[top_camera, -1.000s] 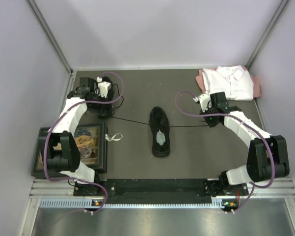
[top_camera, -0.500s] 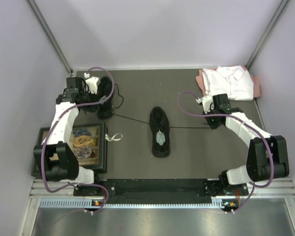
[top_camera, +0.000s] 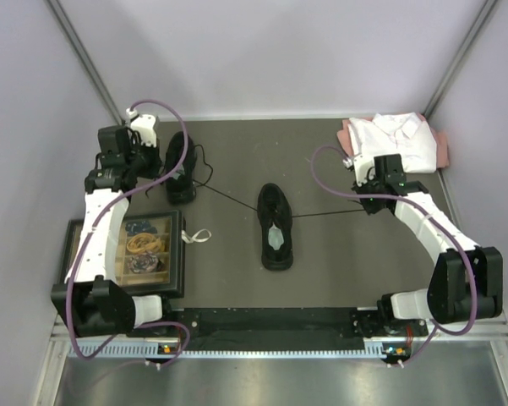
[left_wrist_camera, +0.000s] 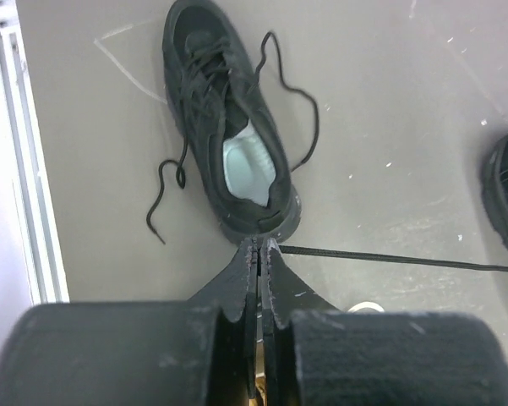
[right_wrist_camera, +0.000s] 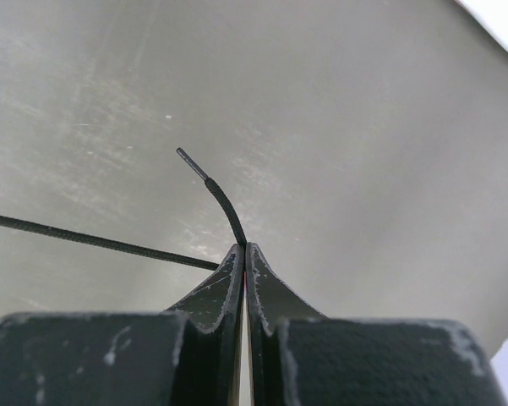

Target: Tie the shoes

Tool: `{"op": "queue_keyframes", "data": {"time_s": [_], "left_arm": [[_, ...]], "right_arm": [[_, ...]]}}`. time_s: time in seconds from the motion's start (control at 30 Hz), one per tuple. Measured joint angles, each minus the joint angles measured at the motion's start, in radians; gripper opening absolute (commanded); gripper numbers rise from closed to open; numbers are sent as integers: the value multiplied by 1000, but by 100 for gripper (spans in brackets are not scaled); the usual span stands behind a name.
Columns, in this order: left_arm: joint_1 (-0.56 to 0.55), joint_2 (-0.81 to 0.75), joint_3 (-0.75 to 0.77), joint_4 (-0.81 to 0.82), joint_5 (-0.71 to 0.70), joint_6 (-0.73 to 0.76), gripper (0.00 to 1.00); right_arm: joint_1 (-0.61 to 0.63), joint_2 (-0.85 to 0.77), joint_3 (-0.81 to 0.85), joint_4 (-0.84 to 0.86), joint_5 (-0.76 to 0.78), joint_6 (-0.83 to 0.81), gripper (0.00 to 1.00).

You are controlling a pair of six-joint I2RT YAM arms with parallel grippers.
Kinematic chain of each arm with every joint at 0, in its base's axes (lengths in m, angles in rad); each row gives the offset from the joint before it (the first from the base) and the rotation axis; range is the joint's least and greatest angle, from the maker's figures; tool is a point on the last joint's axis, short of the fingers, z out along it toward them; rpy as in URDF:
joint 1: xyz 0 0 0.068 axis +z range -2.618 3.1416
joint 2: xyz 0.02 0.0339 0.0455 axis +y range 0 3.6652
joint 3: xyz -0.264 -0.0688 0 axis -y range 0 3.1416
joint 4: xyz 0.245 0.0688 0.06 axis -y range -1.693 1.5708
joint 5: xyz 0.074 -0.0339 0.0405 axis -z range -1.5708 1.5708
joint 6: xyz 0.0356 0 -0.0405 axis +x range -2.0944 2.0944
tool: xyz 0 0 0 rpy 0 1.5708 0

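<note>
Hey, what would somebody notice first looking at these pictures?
A black shoe sits mid-table with its laces pulled taut sideways, one end pinched in the left gripper, the other in the right gripper. A second shoe lies untied at far left, a white shirt in the far right corner.

Pale lilac walls (top_camera: pixel 262 51) enclose a dark grey tabletop (top_camera: pixel 228 254) (scuffed and speckled), with a metal ledge (top_camera: pixel 279 381) at its near edge.

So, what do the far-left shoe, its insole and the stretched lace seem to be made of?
Shoe: probably matte black textile or suede; no shine. Insole: pale grey foam or fabric, dull, moulded. Lace: likely thin woven cord; braided texture shows close up.
</note>
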Motion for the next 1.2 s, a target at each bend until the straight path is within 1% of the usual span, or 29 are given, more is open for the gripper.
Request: {"op": "queue_keyframes", "data": {"time_s": [0.2,0.37,0.43,0.53,0.57,0.63,0.67,0.7,0.73,0.77,0.8,0.83,0.87,0.9,0.93,0.97,1.0,1.03,1.07,1.1,1.2], "left_arm": [[1,20,-55,2,-20,3,0],[-11,53,-121,-6,26,40,0],[-35,59,-149,-23,33,61,0],[-117,68,-190,-51,29,103,0],[-151,73,-203,-61,30,116,0],[-213,85,-227,-76,32,138,0],[-232,90,-237,-80,32,144,0],[-247,96,-248,-86,32,152,5],[-255,103,-257,-93,27,157,11],[-257,112,-259,-105,19,161,22],[-257,117,-259,-108,11,164,25],[-257,121,-259,-110,2,168,30],[-255,125,-256,-114,-5,166,36],[-254,125,-250,-122,-12,167,48],[-253,124,-240,-129,-18,165,56],[-253,124,-229,-133,-22,169,62],[-250,122,-212,-139,-25,164,72],[-249,117,-193,-143,-28,160,79],[-247,106,-175,-145,-29,160,90],[-245,89,-158,-147,-28,159,98],[-238,18,-113,-146,-5,159,98]], "right_arm": [[-13,0,-56,32,34,-40,0],[-14,37,-102,45,31,-58,0],[-14,64,-103,46,14,-55,0],[-16,104,-99,39,-31,-45,0],[-16,121,-90,31,-47,-42,7],[-16,149,-73,26,-70,-31,13],[-16,157,-64,24,-81,-26,23],[-16,161,-56,19,-90,-24,32],[-16,162,-48,16,-99,-20,38],[-16,161,-37,6,-107,-18,48],[-16,160,-26,-2,-115,-18,51],[-16,157,-16,-10,-124,-19,59],[-16,150,-7,-21,-133,-18,63],[-16,135,1,-35,-140,-14,67],[-16,119,12,-53,-149,-13,72],[-16,103,23,-67,-158,-14,73],[-16,80,41,-85,-169,-12,74],[-16,60,56,-99,-177,-10,77],[-16,29,82,-115,-193,-10,78],[-16,1,104,-123,-206,-10,80],[-16,-79,158,-128,-246,-9,86]]}}
